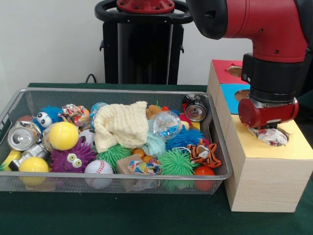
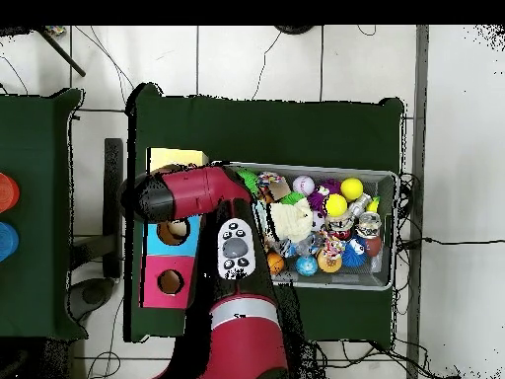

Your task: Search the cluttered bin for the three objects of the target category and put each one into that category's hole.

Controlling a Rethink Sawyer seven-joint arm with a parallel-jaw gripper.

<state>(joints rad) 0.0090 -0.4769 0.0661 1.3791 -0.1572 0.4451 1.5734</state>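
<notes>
Directly beneath my end effector [image 1: 268,128] sits a crumpled printed wrapper [image 1: 268,136], clamped and half sunk into the yellow hole [image 1: 286,138]. Other wrappers [image 1: 74,113] wait leftward in the cluttered bin [image 1: 122,91].

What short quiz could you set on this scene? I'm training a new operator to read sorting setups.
1. True or false: the claw hangs over the blue panel of the wooden box.
2. What lies on top of the pile in the middle of the wire basket? A) a cream waffle cloth B) a green book C) a glass jar
3. Fill in: ____ crumpled printed wrappers lie in the basket.

Key
1. False. It hangs over the yellow panel, with a crumpled printed wrapper under it at the hole.
2. A, the cream waffle cloth.
3. Two: one at the far left, one by the near wall.
</notes>
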